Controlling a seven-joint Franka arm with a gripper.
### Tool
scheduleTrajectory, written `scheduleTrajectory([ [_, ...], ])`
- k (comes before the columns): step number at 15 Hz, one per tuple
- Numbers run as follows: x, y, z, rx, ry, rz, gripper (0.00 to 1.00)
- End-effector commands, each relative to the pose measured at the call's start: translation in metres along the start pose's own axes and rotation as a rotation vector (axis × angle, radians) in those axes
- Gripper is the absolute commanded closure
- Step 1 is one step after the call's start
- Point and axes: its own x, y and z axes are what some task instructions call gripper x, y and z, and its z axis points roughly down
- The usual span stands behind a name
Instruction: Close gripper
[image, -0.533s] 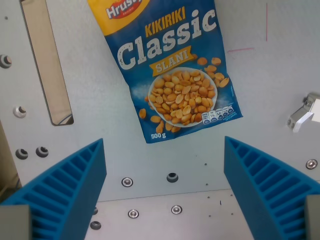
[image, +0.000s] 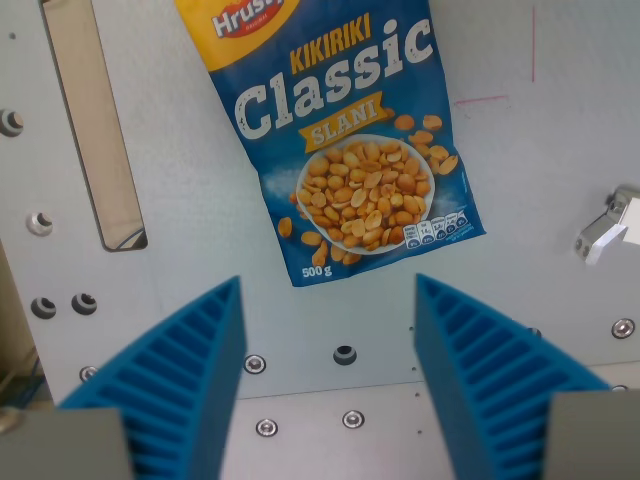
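Wrist view: the gripper (image: 328, 375) at the frame's bottom has narrowed since the earlier picture, its blue fingers (image: 180, 390) nearer yet still apart, holding nothing. The peanut bag (image: 340, 140) lies beyond, probably untouched; closing is underway.

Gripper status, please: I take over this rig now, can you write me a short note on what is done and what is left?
Gripper: open and holding nothing, but the two blue fingers stand closer together than half a second ago, so closing is under way.
Peanut bag: lies flat on the grey table, beyond the fingertips, not between them.
Done: part of the closing.
Left: bring the fingers fully together. A clear gap remains, with only bare table and screws below it.
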Motion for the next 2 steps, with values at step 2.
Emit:
scheduleTrajectory([
  [2,-0.0002,0.0001,-0.0029,0.001,0.005,0.0,1.0],
])
